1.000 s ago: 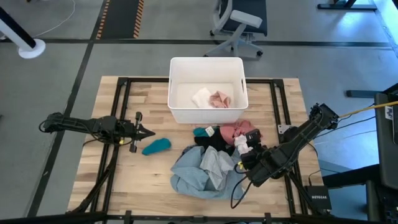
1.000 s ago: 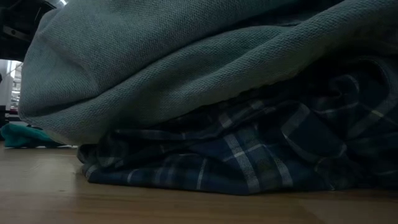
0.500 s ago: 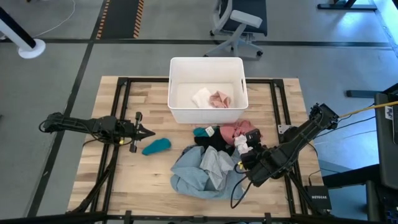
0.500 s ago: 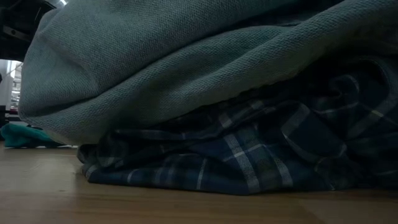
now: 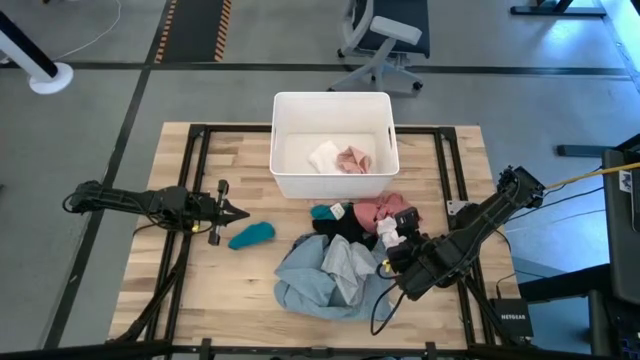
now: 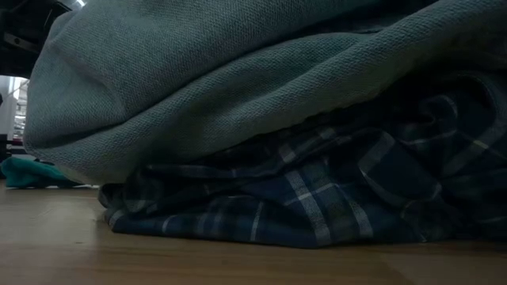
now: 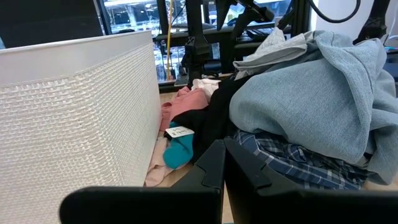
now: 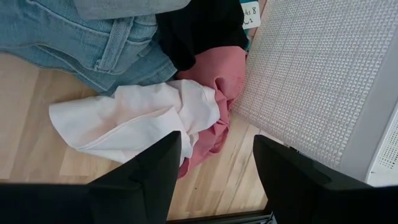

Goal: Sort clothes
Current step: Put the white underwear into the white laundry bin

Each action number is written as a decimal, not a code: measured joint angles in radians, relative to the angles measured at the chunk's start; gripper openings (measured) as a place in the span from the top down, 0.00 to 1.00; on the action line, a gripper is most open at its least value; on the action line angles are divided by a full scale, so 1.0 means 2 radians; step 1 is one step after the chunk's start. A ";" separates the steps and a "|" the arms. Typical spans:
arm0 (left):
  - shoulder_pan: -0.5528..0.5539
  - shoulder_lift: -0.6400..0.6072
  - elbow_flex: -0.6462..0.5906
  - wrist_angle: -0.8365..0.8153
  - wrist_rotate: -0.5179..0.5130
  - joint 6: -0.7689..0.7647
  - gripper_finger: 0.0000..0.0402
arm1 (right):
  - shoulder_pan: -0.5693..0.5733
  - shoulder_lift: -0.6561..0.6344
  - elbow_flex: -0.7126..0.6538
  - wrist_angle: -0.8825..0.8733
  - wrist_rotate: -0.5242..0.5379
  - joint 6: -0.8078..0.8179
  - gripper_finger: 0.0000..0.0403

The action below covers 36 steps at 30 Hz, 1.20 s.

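Even, soft overhead light fills the high view, with faint shadows on the bench. The low view is dim, the grey-blue shirt shading the plaid shirt. In the left wrist view, bright windows glare behind.

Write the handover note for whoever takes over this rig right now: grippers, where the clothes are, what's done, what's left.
Left gripper: shut, empty, over the table's left side beside the lone teal piece.
Right gripper: open, empty, at the pile's right edge over the white piece and pink piece.
Done: one white and one pink item lie in the bin.
Left: grey-blue shirt over the plaid shirt, the black piece, and the small pieces near the bin.
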 joint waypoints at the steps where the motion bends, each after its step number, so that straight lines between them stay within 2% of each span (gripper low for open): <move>1: 0.000 0.000 0.000 0.000 0.000 0.000 1.00 | 0.000 0.000 0.000 0.000 0.000 0.000 0.45; 17: 0.000 0.000 0.000 0.000 0.000 0.000 1.00 | 0.001 0.000 0.000 0.012 -0.018 0.001 0.45; 36: 0.000 0.000 0.000 0.000 0.000 0.000 1.00 | 0.053 0.000 0.000 0.013 0.007 0.042 0.45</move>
